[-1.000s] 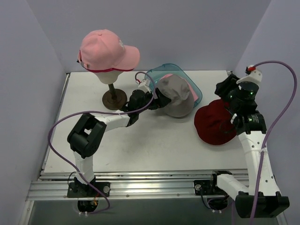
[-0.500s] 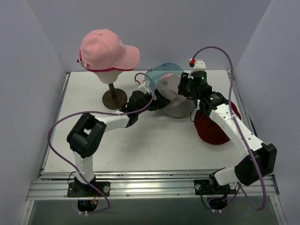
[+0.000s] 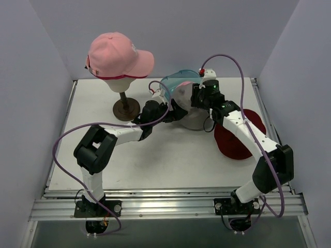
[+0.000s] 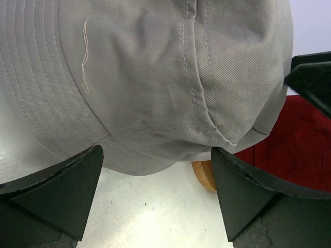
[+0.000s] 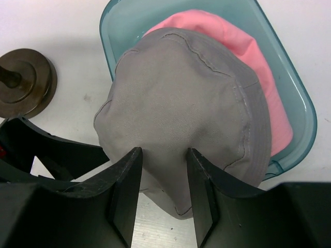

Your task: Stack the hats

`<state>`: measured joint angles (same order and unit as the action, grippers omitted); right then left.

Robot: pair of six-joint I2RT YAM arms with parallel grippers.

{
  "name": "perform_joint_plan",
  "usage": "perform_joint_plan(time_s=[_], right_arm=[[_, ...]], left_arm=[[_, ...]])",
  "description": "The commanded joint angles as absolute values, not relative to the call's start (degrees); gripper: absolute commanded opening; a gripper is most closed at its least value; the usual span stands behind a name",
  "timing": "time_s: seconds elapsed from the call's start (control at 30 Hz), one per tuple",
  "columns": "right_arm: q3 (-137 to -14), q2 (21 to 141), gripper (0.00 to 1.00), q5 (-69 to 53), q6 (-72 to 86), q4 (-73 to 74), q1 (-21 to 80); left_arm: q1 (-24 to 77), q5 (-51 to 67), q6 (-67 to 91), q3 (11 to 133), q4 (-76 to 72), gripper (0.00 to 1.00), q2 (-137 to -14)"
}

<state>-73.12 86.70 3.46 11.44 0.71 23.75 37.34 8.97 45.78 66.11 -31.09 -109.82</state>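
on the desk a head form stands back left, a cap on it. right of it, a tray holds a second cap under a bucket hat. a fourth hat lies further right.

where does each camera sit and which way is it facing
Top external: fixed above and behind the bases, looking down at the table; both arms show, meeting at the grey hat.
Left wrist: on the left arm, looking low across the table at that hat's brim; left pincer fingers frame it.
Right wrist: on the right arm, looking down on the hat's crown and the teal tray; right pincer fingers show.
Shared: both wrist views hold the grey hat; the left one also catches the dark red hat.
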Motion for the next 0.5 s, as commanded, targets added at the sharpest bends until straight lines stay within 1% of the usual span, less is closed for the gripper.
perform_joint_plan(time_s=[0.0,0.3,0.4,0.47], right_arm=[[-72.2,87.2,0.36,2.9,9.9,-2.2,24.5],[-73.3,89.3,0.37,6.6,9.8,-0.8,24.5],[-73.8,89.6,0.33,6.7,10.0,-0.5,24.5],[-74.3,90.0,0.28,6.2,10.1,-0.4,24.5]], left_arm=[[36.9,8.2,44.4,65.8,-34.3,0.94,-108.0],[37.0,8.3,44.1,66.1,-34.1,0.94,-108.1],[37.0,8.3,43.9,66.1,-33.7,0.94,-107.8],[37.0,8.3,43.9,66.0,-33.7,0.94,-107.6]])
